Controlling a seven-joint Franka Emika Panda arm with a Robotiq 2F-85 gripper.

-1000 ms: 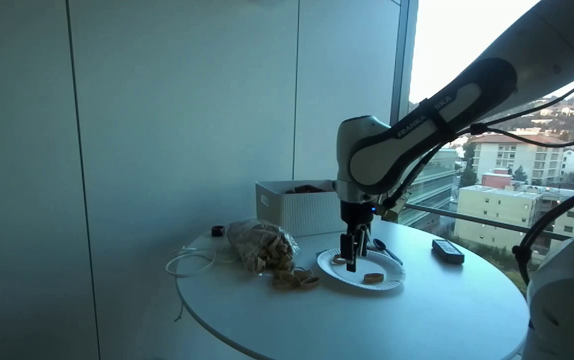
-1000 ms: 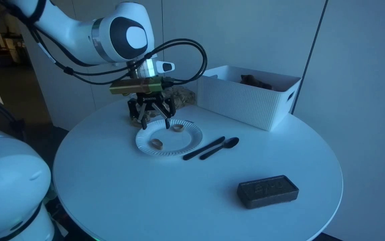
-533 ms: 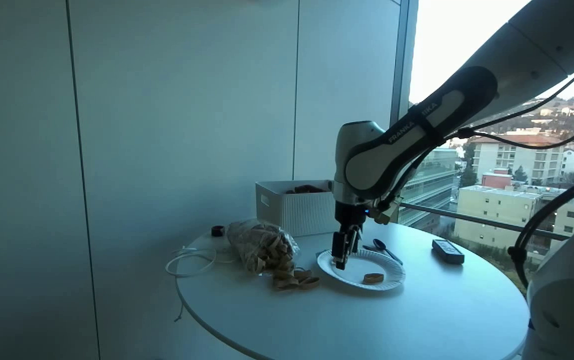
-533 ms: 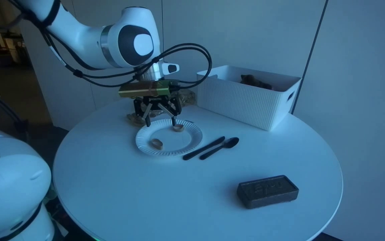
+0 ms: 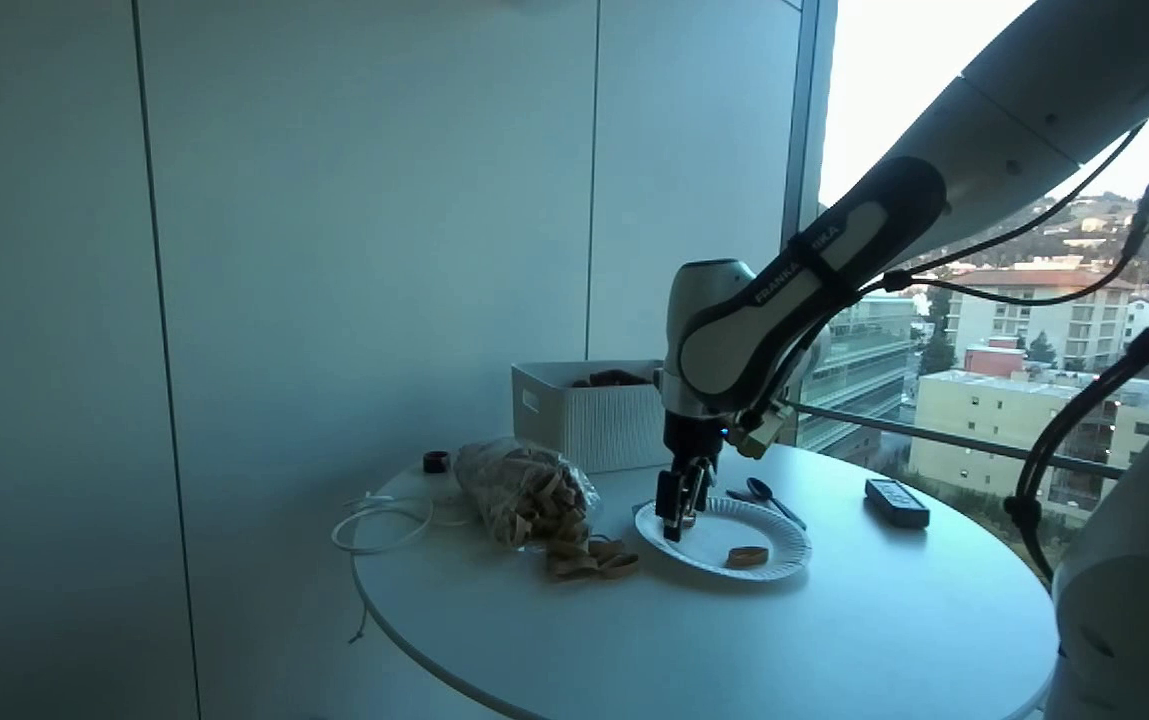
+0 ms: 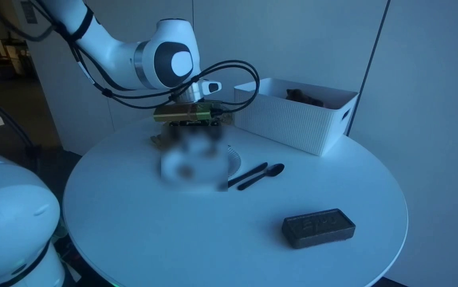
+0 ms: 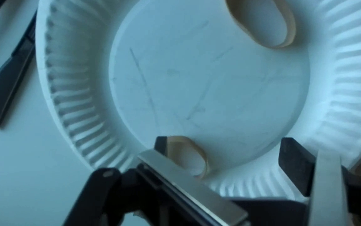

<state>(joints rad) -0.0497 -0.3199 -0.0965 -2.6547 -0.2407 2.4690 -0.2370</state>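
My gripper (image 7: pixel 226 153) is open low over a white paper plate (image 7: pixel 73 103), with nothing held between its fingers. Two tan loops lie on that plate. The nearer loop (image 7: pixel 175 146) is beside the left fingertip in the wrist view, inside the span of the jaws and partly covered by that finger; whether they touch I cannot tell. Farther off, near the top of the wrist view, is the second loop (image 7: pixel 289 26), also visible in an exterior view as a tan loop (image 5: pixel 747 556). A blurred patch hides the gripper's fingers in an exterior view.
A black knife (image 6: pixel 248 174) and spoon (image 6: pixel 274 170) lie beside the plate. A dark eraser-like block (image 6: pixel 318 227) sits farther off. Behind stands a white bin (image 6: pixel 284 123) holding something brown. A clear bag (image 5: pixel 524 490) of tan bands spills loose bands (image 5: pixel 589 560) near the plate.
My gripper has come down and shifted across the plate toward the loop by the bag, sideways left in an exterior view. The jaws stay open; plate and loops have not visibly moved.
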